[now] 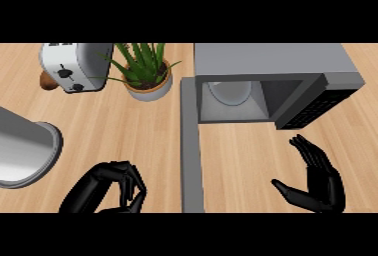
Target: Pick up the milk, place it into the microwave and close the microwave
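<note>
On the light wooden worktop (133, 135) you see a grey box-shaped microwave (273, 62) at the upper right, with its long grey door (190, 150) swung wide open toward you. Inside its cavity lies a pale round turntable plate (230, 91); the milk you cannot see anywhere. Your right hand (319, 182) is at the lower right, below the microwave, with fingers straight and thumb spread, holding nothing. Your left hand (111, 189) is at the lower left, just beside the door, with fingers curled inward around nothing. At the upper left stands a white toaster (72, 66), next to it a green plant in a beige pot (146, 75). A grey rounded object (22, 150) shows at the left edge.
</note>
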`<move>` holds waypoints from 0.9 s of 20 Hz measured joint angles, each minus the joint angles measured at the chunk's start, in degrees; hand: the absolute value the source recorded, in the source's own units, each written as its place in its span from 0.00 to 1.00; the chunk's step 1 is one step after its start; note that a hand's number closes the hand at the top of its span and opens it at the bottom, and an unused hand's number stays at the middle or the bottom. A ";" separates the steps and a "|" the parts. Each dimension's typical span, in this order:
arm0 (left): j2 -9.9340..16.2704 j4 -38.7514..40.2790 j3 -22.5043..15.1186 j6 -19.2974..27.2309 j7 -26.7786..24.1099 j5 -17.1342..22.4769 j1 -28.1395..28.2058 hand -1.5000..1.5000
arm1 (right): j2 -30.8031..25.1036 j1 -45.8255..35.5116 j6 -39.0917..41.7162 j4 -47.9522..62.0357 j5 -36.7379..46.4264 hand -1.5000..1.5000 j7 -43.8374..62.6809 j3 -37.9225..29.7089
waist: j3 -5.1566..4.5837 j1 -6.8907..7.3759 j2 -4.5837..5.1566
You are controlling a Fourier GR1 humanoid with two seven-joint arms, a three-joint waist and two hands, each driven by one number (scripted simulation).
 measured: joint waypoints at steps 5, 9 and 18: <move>-0.02 7.01 -7.48 6.85 0.58 -3.05 -8.01 1.00 | -2.07 4.74 0.88 -7.83 -2.75 0.00 3.73 -1.98 | 0.02 0.37 0.13; 0.20 14.18 -13.00 12.83 0.27 -4.51 -16.05 1.00 | -4.11 6.95 1.08 -12.45 -2.56 0.00 4.80 -2.95 | 0.04 0.09 0.18; 0.35 32.03 -28.33 28.43 1.57 0.62 -31.15 1.00 | -6.57 9.61 3.58 -21.41 -5.52 0.00 8.47 -4.93 | 0.02 -0.37 0.27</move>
